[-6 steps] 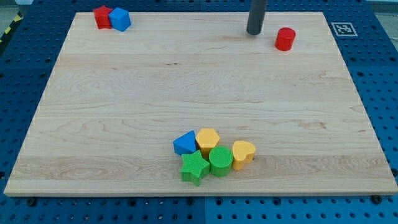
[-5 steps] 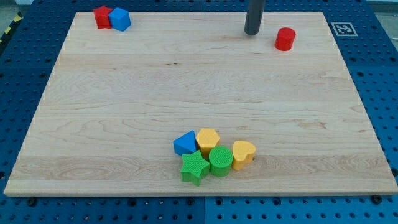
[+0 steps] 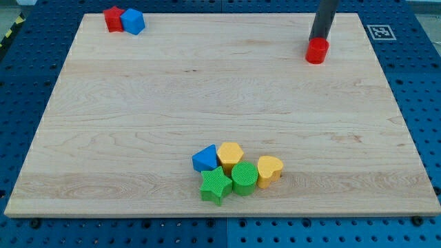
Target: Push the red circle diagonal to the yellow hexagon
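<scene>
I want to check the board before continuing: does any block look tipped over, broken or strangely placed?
Nothing stands out. My tip sits just behind the red circle. The yellow hexagon sits flat in the cluster near the view's bottom.

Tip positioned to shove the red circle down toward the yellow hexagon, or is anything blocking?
Probably yes. My tip sits right at the red circle's top edge, and bare board lies between it and the yellow hexagon, which is packed among other blocks at the view's bottom.

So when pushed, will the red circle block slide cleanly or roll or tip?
The short red cylinder block stands on its flat end, so it likely slides, not rolls. Squat, so tipping seems unlikely. My tip sits just behind its round side; an off-centre push may let it slip sideways on the smooth wooden board.
</scene>
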`<action>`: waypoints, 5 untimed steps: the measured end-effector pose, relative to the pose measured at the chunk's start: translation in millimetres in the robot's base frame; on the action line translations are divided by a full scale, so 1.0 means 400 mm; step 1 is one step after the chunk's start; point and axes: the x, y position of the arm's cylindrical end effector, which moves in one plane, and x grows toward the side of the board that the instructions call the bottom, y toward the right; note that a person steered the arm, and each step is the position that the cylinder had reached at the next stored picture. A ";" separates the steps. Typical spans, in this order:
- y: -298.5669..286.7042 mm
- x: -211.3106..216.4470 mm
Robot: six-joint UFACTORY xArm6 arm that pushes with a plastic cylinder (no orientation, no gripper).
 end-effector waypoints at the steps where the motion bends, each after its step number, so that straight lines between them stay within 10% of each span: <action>1: 0.000 0.000; 5: -0.039 0.063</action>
